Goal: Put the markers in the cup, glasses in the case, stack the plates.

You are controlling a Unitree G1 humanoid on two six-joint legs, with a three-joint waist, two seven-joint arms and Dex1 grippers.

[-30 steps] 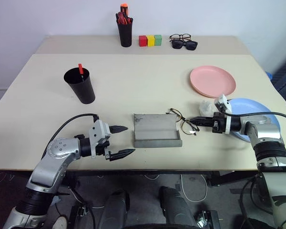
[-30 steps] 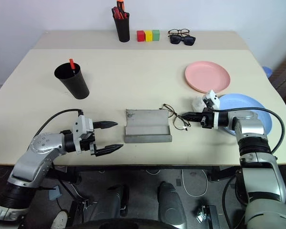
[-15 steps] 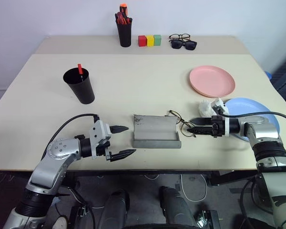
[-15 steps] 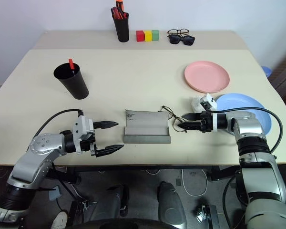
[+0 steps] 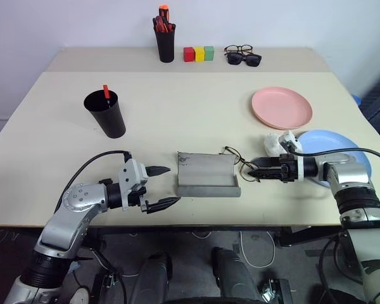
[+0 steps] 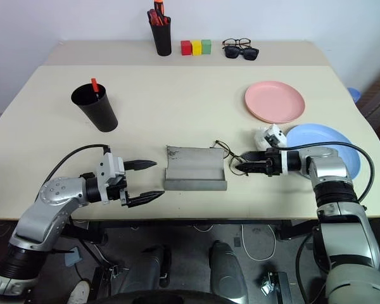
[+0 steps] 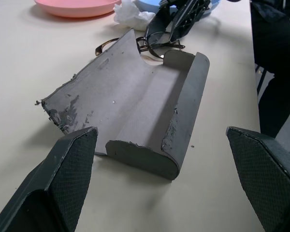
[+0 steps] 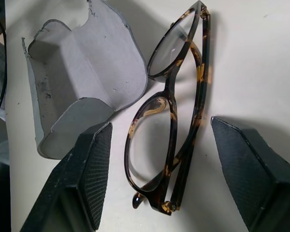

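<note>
**Glasses beside the open case, not yet gripped**

The glasses (image 8: 176, 121) lie folded near the table's (image 5: 196, 107) front edge, just beside the open case (image 5: 208, 174). The right gripper (image 5: 258, 171) straddles them, fingers parted, nothing clamped. Left gripper (image 5: 159, 187) waits wide open, empty. Next: pinch the frame, lift it into the case
</note>
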